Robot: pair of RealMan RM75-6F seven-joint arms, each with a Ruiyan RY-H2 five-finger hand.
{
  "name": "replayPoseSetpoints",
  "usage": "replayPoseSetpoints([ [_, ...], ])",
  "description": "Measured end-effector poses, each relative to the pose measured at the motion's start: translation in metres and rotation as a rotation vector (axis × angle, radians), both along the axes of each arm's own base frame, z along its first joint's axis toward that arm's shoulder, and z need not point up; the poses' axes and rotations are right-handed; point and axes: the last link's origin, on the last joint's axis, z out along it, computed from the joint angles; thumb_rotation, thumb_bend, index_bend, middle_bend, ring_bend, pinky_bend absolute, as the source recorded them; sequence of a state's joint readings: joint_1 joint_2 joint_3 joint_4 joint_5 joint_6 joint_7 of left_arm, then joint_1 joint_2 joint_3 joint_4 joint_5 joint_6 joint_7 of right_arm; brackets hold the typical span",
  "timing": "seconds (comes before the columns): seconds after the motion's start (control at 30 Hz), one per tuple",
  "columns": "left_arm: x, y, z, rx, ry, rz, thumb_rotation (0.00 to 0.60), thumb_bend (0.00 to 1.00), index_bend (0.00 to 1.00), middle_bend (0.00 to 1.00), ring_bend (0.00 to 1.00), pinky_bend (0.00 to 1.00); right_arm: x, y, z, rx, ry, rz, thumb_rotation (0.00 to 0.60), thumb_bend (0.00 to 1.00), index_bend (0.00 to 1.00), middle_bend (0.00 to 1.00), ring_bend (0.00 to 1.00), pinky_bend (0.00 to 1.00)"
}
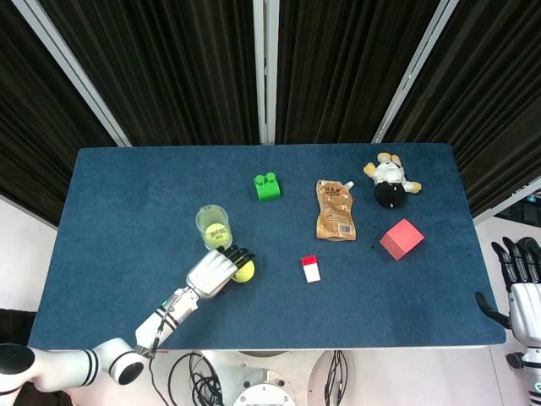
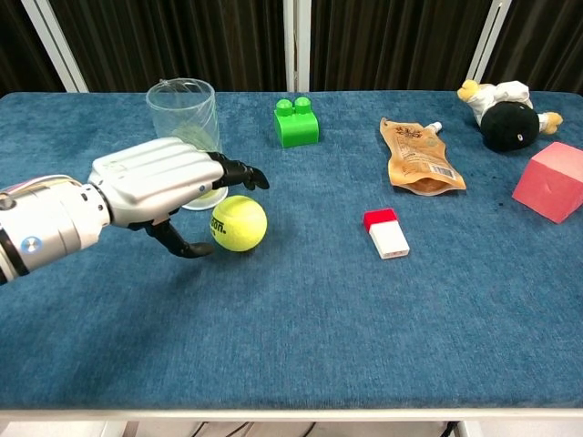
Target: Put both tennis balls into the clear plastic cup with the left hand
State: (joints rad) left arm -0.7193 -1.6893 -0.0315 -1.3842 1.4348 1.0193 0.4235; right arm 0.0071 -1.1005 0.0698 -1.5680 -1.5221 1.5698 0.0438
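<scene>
A clear plastic cup (image 1: 213, 225) (image 2: 185, 114) stands upright at the table's left middle, with one tennis ball (image 1: 216, 232) inside it. The second tennis ball (image 1: 245, 271) (image 2: 239, 223) lies on the blue cloth just front-right of the cup. My left hand (image 1: 215, 271) (image 2: 159, 187) is low over the table at that ball's left side. Its fingers (image 2: 239, 173) reach over the ball's top and its thumb (image 2: 187, 246) curls near the ball's left flank, holding nothing. In the chest view the hand hides the cup's lower middle. My right hand (image 1: 520, 275) hangs off the table's right edge, fingers apart.
A green block (image 1: 268, 186) (image 2: 297, 123) sits behind the cup to the right. A small red-and-white box (image 1: 311, 268) (image 2: 386, 233) lies right of the loose ball. Further right are a brown pouch (image 1: 336, 210), a plush toy (image 1: 390, 182) and a red cube (image 1: 401, 238).
</scene>
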Motion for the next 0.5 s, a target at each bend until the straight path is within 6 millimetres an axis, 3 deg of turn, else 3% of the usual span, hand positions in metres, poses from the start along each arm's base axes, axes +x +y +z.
replayPoseSetpoints([
  [0.17,0.000,0.002,-0.005,-0.026,-0.012,0.012,0.600,0.20,0.15,0.17,0.18,0.44,0.000,0.000,0.003,-0.008,-0.007,-0.004,0.600,0.23,0.00,0.00,0.00,0.00],
  [0.23,0.001,0.003,-0.008,-0.039,-0.013,0.015,0.600,0.20,0.20,0.20,0.20,0.46,0.000,0.000,0.002,-0.005,-0.007,-0.006,0.600,0.23,0.00,0.00,0.00,0.00],
  [0.4,0.002,0.006,-0.013,-0.037,-0.019,0.022,0.600,0.20,0.35,0.37,0.35,0.61,-0.001,0.000,0.001,-0.001,-0.009,-0.007,0.600,0.23,0.00,0.00,0.00,0.00],
  [0.5,0.002,0.009,-0.013,-0.008,-0.026,0.014,0.600,0.20,0.46,0.50,0.49,0.73,0.000,0.000,0.002,-0.009,-0.014,-0.004,0.600,0.23,0.00,0.00,0.00,0.00],
])
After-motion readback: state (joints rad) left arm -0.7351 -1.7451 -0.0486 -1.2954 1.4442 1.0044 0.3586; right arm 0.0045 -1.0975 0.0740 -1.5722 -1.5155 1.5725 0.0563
